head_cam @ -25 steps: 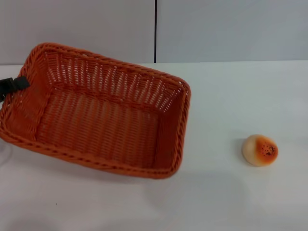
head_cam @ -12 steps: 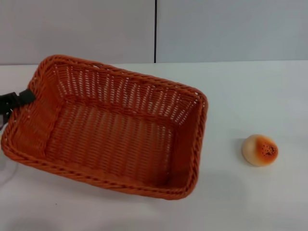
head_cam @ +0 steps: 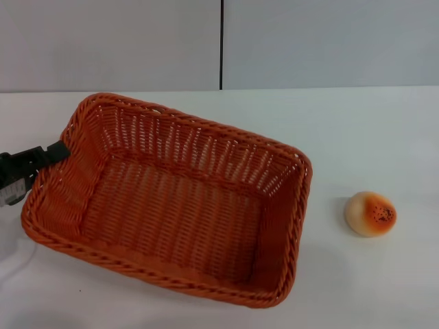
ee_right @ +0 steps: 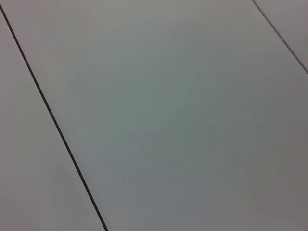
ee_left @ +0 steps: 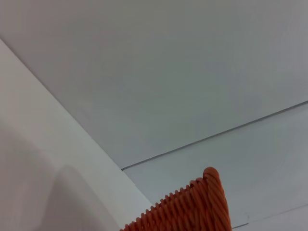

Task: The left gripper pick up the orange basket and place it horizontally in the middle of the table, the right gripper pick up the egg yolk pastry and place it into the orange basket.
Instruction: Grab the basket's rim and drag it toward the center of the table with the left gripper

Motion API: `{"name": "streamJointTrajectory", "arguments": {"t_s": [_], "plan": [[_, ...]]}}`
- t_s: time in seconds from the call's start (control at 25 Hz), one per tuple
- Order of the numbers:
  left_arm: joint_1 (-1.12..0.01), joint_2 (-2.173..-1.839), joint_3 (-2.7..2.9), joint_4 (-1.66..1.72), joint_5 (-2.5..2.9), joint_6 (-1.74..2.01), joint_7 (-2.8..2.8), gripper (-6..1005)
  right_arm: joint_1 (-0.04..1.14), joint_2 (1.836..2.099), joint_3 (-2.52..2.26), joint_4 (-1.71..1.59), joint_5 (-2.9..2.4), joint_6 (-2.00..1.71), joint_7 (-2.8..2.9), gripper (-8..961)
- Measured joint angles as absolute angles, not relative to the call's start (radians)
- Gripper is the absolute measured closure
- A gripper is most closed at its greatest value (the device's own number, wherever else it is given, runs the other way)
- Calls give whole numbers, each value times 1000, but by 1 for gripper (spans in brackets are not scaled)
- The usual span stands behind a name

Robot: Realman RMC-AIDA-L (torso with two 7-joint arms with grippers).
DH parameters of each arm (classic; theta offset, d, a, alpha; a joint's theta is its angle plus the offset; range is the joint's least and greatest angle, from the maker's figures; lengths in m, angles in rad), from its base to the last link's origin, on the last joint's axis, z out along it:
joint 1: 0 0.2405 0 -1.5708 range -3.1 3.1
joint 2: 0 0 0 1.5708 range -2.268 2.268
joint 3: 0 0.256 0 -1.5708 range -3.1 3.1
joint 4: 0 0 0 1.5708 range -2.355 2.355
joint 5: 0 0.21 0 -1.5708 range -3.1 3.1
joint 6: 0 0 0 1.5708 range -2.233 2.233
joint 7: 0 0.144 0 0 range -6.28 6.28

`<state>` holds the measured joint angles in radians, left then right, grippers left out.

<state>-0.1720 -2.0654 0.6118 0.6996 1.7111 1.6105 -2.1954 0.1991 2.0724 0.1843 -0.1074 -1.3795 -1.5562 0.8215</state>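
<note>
The white table [head_cam: 357, 130] carries the egg yolk pastry [head_cam: 370, 214], apart from the orange basket [head_cam: 171, 199].

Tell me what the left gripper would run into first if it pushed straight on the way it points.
The left gripper, reaching in from the robot's left, already sits at the orange basket's short rim, so it would meet that wall first; farther along probably lies the opposite wall.

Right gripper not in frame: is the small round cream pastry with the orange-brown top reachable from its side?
Probably yes. The small round cream pastry sits alone on the white table, apart from the orange woven basket that the left gripper holds.
</note>
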Motion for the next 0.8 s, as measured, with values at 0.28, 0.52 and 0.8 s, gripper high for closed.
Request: {"name": "streamJointTrajectory", "arguments": {"t_s": [0.28,0.52,0.8], "plan": [[-159,-2064,612,698,1712,1617,-2175,775,201,2072,184,-107,-1380,-1556,823,258],[-152,-2052,612,720,1753,1642,-2141,768,205,2071,184,-111,-1381,-1554,824,261],[-164,-2020,613,737,1845,1676,-2115,761,212,2069,184,-113,-1381,-1533,824,265]]}}
